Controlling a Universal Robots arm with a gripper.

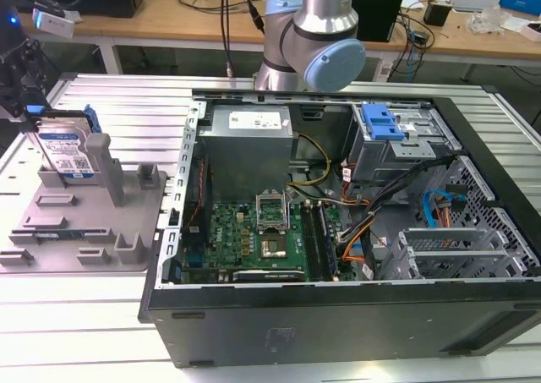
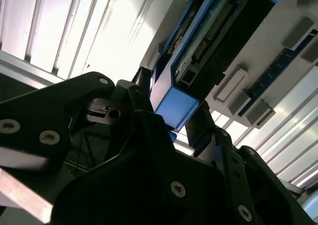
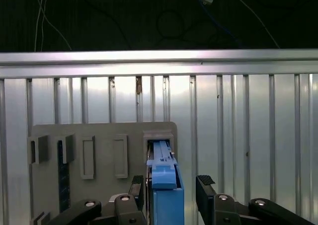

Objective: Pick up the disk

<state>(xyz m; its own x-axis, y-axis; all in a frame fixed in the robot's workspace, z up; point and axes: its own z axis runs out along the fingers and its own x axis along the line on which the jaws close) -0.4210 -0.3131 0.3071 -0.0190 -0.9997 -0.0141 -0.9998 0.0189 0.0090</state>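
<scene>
The disk (image 1: pixel 66 153) stood on edge in the grey fixture (image 1: pixel 135 222) by the table's (image 1: pixel 127 95) edge at the exterior view's left, its top rail thus free for grasping, and the tool (image 3: pixel 170 183) straddled that rail, fingers (image 3: pixel 203 185) parted, not yet clamping it.

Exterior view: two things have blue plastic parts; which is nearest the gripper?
The disk, upright in the grey fixture at the exterior view's left, with the gripper astride it; the blue-topped drive cage sits inside the computer case.
</scene>
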